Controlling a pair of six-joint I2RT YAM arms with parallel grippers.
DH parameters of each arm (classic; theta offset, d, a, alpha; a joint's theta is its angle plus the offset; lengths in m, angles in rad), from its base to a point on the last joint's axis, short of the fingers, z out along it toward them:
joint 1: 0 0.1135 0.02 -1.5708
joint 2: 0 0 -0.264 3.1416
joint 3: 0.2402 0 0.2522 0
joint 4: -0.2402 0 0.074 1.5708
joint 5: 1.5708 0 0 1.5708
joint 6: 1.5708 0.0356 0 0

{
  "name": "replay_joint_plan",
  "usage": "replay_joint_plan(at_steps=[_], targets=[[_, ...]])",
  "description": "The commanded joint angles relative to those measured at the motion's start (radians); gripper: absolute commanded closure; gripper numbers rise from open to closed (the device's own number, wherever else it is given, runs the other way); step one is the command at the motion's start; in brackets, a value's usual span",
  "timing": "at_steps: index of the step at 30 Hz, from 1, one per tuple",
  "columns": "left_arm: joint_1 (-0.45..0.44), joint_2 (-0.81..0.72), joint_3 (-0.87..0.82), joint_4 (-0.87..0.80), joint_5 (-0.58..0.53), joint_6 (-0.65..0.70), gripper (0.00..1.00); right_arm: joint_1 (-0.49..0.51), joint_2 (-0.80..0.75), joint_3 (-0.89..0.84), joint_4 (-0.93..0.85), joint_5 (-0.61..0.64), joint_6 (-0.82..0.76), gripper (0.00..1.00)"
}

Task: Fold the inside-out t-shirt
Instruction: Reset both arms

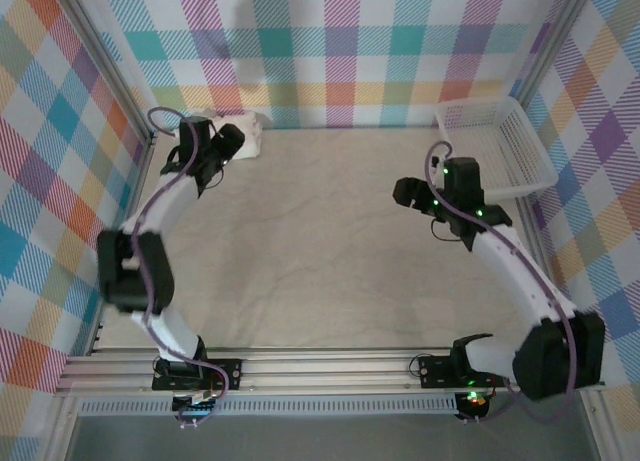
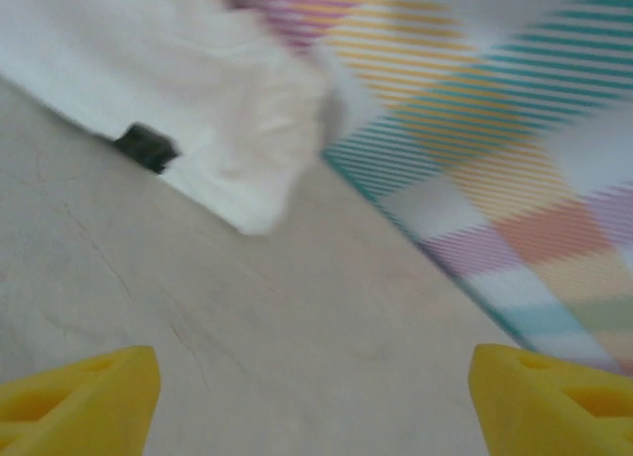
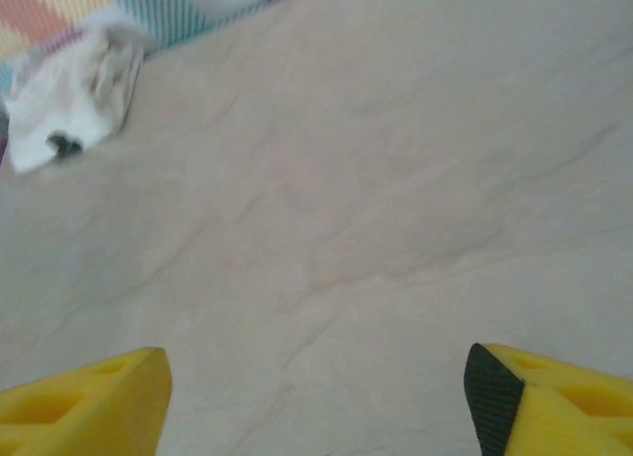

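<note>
Honestly, I am judging this one as nearly finished, though I am hedging. The inside-out t-shirt point(image 1: 247, 136) is sitting as a small, compact white packet in the far left corner of the table point(image 1: 320, 251), right where the surface is meeting the checked wall point(image 1: 340, 61), and none of it is spreading flat across the middle. I am holding my left pincer point(image 1: 230, 141) just beside it, jaws standing wide and gripping nothing. From that wrist I am seeing bare table between my yellow fingers point(image 2: 84, 397), with the shirt's rounded edge and its dark tag point(image 2: 146, 146) lying ahead of them, apart from the tips. My right pincer point(image 1: 405, 193) is hanging well apart from the shirt, over the right half of the table near the white mesh basket point(image 1: 480, 103). It is also spread wide and empty, and it is looking across at the bundle from afar. What I am not managing to tell is whether the packet is a tidy fold or merely a bunched lump: the near view is blurring, and the far view is showing creases and an uneven outline. If it is a true fold, I am reckoning only a little straightening is remaining. If it is a lump, then spreading, smoothing and every fold are lying ahead.
</note>
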Motion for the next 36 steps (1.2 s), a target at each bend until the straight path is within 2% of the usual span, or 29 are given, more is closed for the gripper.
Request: replay_joint_plan(at_steps=[1,3,4,6,8,10,12,13,14,15,17,19,20,22,23,24,25,26,27,28,29,30,31,32,33,35,36], targets=[[-0.039,-0.243,-0.217,-0.052,-0.077,0.136,0.18,-0.009,-0.085,-0.137,0.15,0.278,-0.081,0.13],[-0.056,-0.406,-0.374,-0.07,-0.105,0.184,0.17,-0.013,-0.129,-0.256,0.277,0.411,-0.104,0.03],[-0.06,-0.464,-0.438,-0.071,-0.102,0.21,0.16,-0.015,-0.135,-0.311,0.35,0.449,-0.126,0.01],[-0.069,-0.594,-0.578,-0.064,-0.104,0.283,0.11,-0.021,-0.106,-0.408,0.497,0.444,-0.2,0.0],[-0.078,-0.691,-0.694,-0.045,-0.153,0.335,0.07,-0.024,-0.038,-0.419,0.507,0.437,-0.241,0.0],[-0.082,-0.777,-0.814,0.016,-0.229,0.391,0.06,-0.029,0.044,-0.402,0.488,0.481,-0.264,0.0],[-0.083,-0.83,-0.912,0.099,-0.325,0.42,0.07,-0.045,0.129,-0.425,0.581,0.51,-0.309,0.0],[-0.078,-0.838,-0.923,0.108,-0.365,0.41,0.06,-0.059,0.17,-0.441,0.646,0.501,-0.318,0.0],[-0.075,-0.839,-0.924,0.113,-0.378,0.459,0.07,-0.078,0.209,-0.438,0.698,0.485,-0.322,0.0],[-0.075,-0.832,-0.932,0.137,-0.397,0.506,0.07,-0.089,0.233,-0.414,0.694,0.469,-0.325,0.0],[-0.073,-0.816,-0.947,0.185,-0.464,0.531,0.04,-0.093,0.277,-0.458,0.917,0.406,-0.409,0.0],[-0.064,-0.796,-0.985,0.279,-0.44,0.582,0.0,-0.131,0.347,-0.474,1.044,0.323,-0.412,0.0],[-0.059,-0.772,-1.018,0.379,-0.423,0.605,0.0,-0.161,0.32,-0.46,0.964,0.256,-0.381,0.0],[-0.039,-0.674,-1.069,0.568,-0.402,0.625,0.0,-0.233,0.321,-0.545,1.099,0.071,-0.364,0.0],[-0.024,-0.59,-1.075,0.656,-0.371,0.633,0.0,-0.252,0.369,-0.595,1.272,0.03,-0.355,0.0],[-0.012,-0.497,-1.066,0.74,-0.332,0.646,0.0,-0.254,0.352,-0.595,1.233,0.029,-0.358,0.0],[-0.009,-0.436,-1.035,0.755,-0.301,0.662,0.0,-0.254,0.336,-0.573,1.17,0.038,-0.354,0.0],[-0.007,-0.369,-1.005,0.798,-0.254,0.683,0.0,-0.247,0.358,-0.584,1.227,0.047,-0.359,0.0],[-0.005,-0.294,-1.001,0.903,-0.234,0.68,0.0,-0.245,0.346,-0.577,1.187,0.057,-0.359,0.0],[-0.002,-0.229,-0.99,0.961,-0.222,0.693,0.0,-0.235,0.344,-0.577,1.189,0.085,-0.364,0.0],[0.015,-0.16,-0.956,0.938,-0.224,0.669,0.0,-0.216,0.351,-0.576,1.2,0.131,-0.37,0.0],[0.025,-0.06,-0.95,1.04,-0.206,0.669,0.0,-0.216,0.345,-0.575,1.184,0.13,-0.369,0.0],[0.025,-0.039,-0.948,1.074,-0.183,0.682,0.0,-0.217,0.348,-0.575,1.193,0.129,-0.371,0.0],[0.027,-0.095,-0.912,0.897,-0.139,0.687,0.0,-0.216,0.348,-0.574,1.187,0.129,-0.371,0.0],[0.029,-0.058,-0.911,0.969,-0.14,0.691,0.0,-0.217,0.347,-0.574,1.187,0.124,-0.371,0.0],[0.027,-0.078,-0.894,0.894,-0.137,0.691,0.0,-0.216,0.347,-0.574,1.183,0.124,-0.372,0.0],[0.025,-0.061,-0.899,0.935,-0.143,0.695,0.0,-0.216,0.348,-0.573,1.188,0.123,-0.373,0.0]])
